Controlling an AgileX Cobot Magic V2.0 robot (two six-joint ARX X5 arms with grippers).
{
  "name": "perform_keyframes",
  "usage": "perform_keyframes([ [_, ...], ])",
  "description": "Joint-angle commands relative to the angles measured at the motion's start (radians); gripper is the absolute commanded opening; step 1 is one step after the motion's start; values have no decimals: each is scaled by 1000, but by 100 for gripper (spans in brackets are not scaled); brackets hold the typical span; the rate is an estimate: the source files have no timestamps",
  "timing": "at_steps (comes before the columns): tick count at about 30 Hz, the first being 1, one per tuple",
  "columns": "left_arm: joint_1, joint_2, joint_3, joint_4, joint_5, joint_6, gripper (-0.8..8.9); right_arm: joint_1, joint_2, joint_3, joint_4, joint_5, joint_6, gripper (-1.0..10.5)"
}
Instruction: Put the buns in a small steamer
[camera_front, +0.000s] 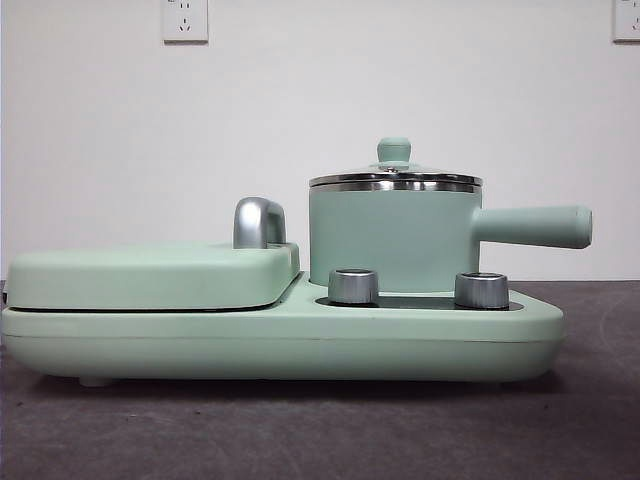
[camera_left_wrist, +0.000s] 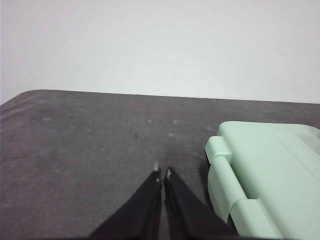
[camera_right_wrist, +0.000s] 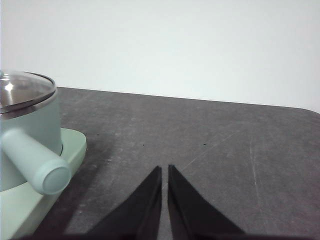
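Small steamer (camera_front: 395, 235) centre-right of frame, lid (camera_front: 395, 172) on, beside closed griddle (camera_front: 150, 275). Left gripper (camera_left_wrist: 162, 174) and right gripper (camera_right_wrist: 164, 168) both pinched together, empty, above table (camera_right_wrist: 225, 145).

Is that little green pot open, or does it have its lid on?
Lid on. The glass lid with its green knob sits flat on the small steamer, level on the steel rim. Whether anything is inside, the pictures do not show.

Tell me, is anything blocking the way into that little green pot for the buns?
Yes. The glass lid sits closed on the pot, so it covers the opening. No buns show in any view. Both hands wait off to the sides, holding nothing.
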Motion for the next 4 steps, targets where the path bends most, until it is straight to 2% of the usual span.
perform_keyframes([
  [1,-1,-2,-19,12,-2,0,12,3,0,-4,11,0,3,19],
  [4,-1,-2,-19,12,-2,0,12,3,0,-4,11,0,3,19],
])
